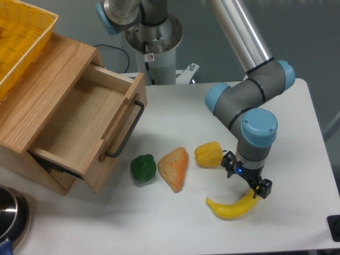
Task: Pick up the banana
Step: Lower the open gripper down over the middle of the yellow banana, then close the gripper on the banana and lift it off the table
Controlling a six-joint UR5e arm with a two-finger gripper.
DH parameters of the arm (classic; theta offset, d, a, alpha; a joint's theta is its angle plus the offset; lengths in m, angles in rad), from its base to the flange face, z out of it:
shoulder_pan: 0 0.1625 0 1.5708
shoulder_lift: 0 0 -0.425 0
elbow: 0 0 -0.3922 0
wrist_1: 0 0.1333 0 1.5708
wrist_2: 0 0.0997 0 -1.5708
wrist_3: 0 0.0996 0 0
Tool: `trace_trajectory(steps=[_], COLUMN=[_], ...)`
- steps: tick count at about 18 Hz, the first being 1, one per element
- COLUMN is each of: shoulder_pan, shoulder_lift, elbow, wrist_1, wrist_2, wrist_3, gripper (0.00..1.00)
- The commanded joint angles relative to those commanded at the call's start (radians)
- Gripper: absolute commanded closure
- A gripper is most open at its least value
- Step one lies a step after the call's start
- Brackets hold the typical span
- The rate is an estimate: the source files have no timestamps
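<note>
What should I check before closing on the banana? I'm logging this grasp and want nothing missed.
1. Gripper over the right target: ok. It sits at the upper end of the banana, not at the yellow pepper.
2. Fingers apart: ok, they look open, but the right one is over the banana's end and the left one is off to its left.
3. Fingers low enough to grip: cannot tell from this single view.
4. Grasp point: not ok for balance. It is near the tapered end, so the long body may swing.
5. Neighbours clear: ok. The pepper, the orange wedge and the green pepper lie apart from the banana.
6. Banana flat on the table: ok.
</note>
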Motion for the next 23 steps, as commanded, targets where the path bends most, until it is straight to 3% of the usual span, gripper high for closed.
trace_trajectory(steps=[6,13,18,23], shoulder_pan=[0.051,0.060,0.058,0.058], shoulder_lift=[-0.045,-0.078,-0.084,-0.081], elbow=[0.028,0.048,0.043,0.041], wrist_1=[0.006,0.011,0.009,0.009], wrist_2=[-0.003,-0.003,-0.005,-0.008], wrist_3=[0.070,0.121,0.120,0.121], gripper=[0.00,0.01,0.21,0.65])
